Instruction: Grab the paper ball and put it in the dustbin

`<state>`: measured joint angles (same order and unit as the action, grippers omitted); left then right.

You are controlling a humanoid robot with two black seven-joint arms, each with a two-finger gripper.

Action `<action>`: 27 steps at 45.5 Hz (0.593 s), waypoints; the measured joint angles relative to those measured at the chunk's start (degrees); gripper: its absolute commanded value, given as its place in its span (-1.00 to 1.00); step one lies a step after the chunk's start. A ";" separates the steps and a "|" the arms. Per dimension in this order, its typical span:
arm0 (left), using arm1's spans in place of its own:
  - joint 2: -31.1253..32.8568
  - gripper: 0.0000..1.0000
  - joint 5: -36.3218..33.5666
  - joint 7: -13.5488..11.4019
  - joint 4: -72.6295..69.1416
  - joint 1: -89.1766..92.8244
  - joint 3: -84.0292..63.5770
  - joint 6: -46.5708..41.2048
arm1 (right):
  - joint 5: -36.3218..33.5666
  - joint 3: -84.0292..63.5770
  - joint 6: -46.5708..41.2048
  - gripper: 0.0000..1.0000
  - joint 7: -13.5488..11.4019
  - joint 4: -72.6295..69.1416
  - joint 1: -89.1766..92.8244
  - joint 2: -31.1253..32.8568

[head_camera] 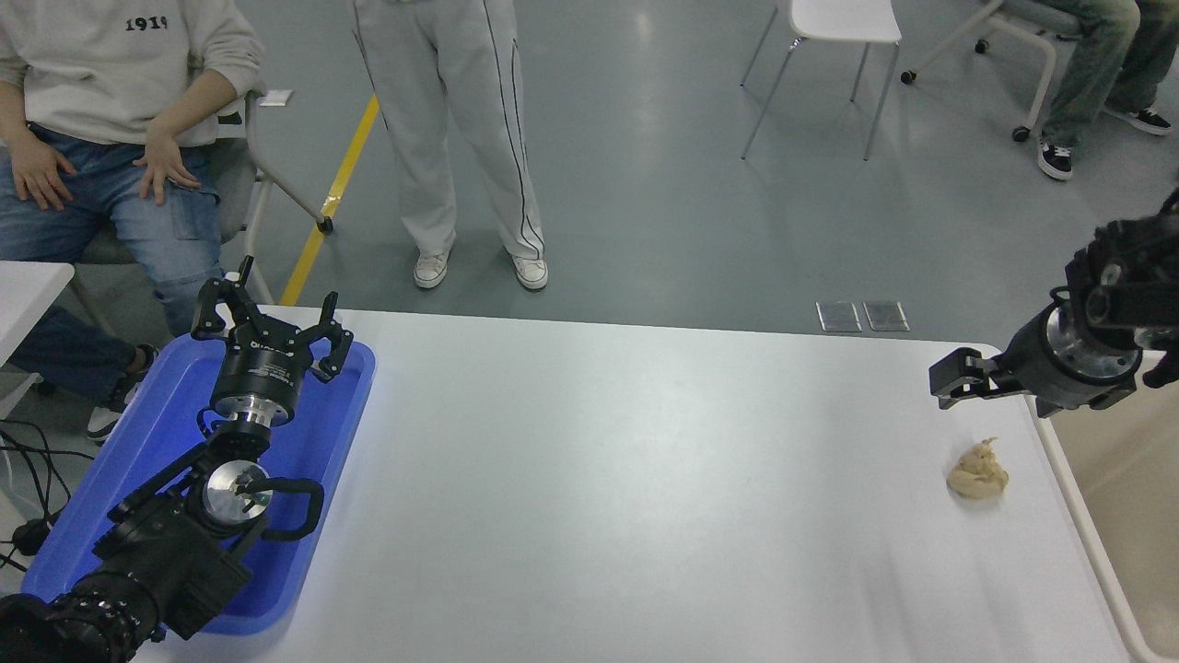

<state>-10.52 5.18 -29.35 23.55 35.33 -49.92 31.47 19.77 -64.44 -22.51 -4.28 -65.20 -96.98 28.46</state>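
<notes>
The paper ball [978,471], a crumpled tan wad, lies on the white table [626,479] near its right edge. My right gripper [956,378] comes in from the right edge and hangs above the table just behind the ball, pointing left, apart from it. The cream dustbin [1085,539] stands against the table's right side, only its pale rim and part of its inside showing. My left gripper [269,318] is parked open and empty over the blue tray at the lower left.
A shallow blue tray [341,433] lies under the left arm at the table's left edge. A person sits at the far left, another stands behind the table, and a white chair [843,23] stands on the floor beyond.
</notes>
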 measured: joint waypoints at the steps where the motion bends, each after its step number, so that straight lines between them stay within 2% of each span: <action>1: 0.00 1.00 0.00 0.00 0.00 0.00 0.00 0.00 | 0.35 0.69 0.17 1.00 -0.01 0.98 1.27 0.00; 19: -0.01 1.00 0.00 0.00 0.00 0.00 0.00 0.00 | 2.42 7.24 1.87 1.00 -0.10 13.39 15.48 -0.21; 27: -0.02 1.00 0.00 -0.01 0.00 0.00 0.00 0.00 | 2.66 9.57 5.76 1.00 -0.12 18.75 21.06 -0.55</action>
<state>-10.55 5.19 -29.35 23.56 35.33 -49.92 31.47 22.42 -54.87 -16.74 -4.40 -46.45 -75.92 27.91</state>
